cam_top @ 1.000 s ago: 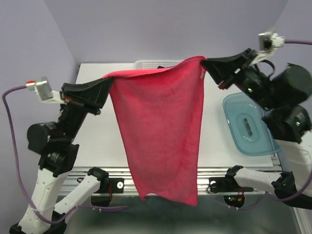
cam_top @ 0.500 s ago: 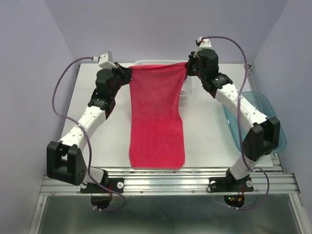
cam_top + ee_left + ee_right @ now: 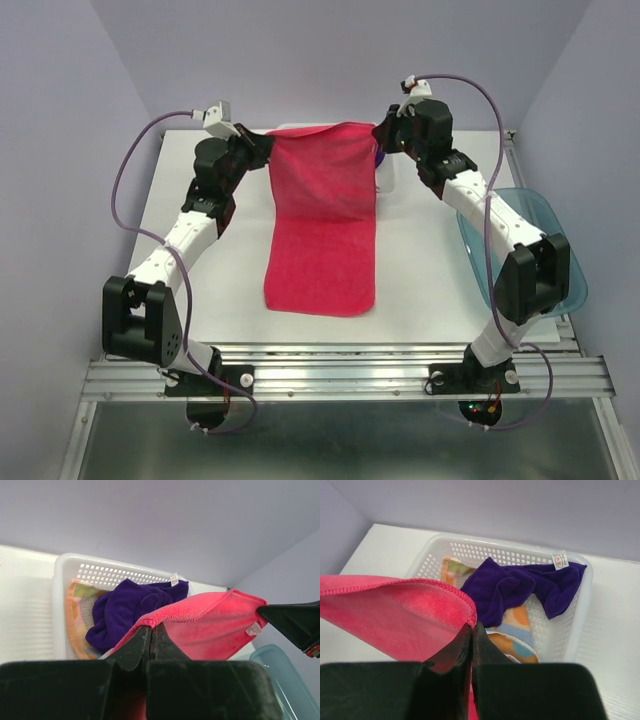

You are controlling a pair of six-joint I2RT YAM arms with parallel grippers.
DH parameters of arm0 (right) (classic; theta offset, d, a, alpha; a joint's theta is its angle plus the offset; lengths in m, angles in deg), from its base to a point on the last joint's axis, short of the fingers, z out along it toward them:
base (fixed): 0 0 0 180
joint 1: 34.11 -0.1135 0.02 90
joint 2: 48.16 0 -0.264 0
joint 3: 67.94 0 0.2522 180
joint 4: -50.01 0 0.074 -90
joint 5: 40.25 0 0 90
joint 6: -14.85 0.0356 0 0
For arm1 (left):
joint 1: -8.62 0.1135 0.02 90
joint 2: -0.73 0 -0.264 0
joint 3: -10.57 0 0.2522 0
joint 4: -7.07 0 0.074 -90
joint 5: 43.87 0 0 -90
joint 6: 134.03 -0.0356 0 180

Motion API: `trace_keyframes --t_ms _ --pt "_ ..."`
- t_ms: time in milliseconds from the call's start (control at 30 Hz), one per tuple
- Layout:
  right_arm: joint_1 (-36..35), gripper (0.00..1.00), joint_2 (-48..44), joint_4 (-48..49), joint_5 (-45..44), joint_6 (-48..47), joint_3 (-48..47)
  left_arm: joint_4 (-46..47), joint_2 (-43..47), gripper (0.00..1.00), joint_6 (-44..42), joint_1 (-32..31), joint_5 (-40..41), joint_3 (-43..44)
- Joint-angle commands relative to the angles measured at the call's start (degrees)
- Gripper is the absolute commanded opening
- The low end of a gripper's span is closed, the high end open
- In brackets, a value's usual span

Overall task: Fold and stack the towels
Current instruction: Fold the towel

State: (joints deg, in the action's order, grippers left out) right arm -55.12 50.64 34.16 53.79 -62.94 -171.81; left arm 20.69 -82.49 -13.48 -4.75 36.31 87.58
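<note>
Gripping pink towel [image 3: 322,230] by corners with left tool [image 3: 151,630] and right tool [image 3: 472,627]; noting purple towel [image 3: 520,587] atop orange dotted towel [image 3: 517,625] inside white basket [image 3: 567,630].

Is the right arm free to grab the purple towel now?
Probably not: the right gripper is shut on the pink towel, though the purple towel lies uncovered in the basket just ahead.

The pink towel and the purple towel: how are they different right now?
The pink towel is spread out, far edge lifted, near end on the table; the purple towel is crumpled.
The left gripper and right gripper pinch the pink towel's far corners; nothing holds the purple towel.
The purple towel lies in the white basket; the pink towel does not.
Both are plain, soft cloth.
</note>
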Motion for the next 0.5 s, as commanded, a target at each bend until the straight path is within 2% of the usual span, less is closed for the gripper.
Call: trace_keyframes --t_ms 0,200,467 --pt "0.4 0.01 -7.7 4.5 6.2 0.4 6.1 5.0 8.8 0.0 1.1 0.4 -1.4 -5.0" --pt "0.4 0.01 -16.4 5.8 11.5 2.2 15.8 5.1 17.1 0.0 3.3 0.4 -2.6 -15.2" --pt "0.1 0.01 -23.9 7.3 18.1 6.5 30.1 5.1 23.8 0.0 6.8 0.4 -5.2 -27.0"
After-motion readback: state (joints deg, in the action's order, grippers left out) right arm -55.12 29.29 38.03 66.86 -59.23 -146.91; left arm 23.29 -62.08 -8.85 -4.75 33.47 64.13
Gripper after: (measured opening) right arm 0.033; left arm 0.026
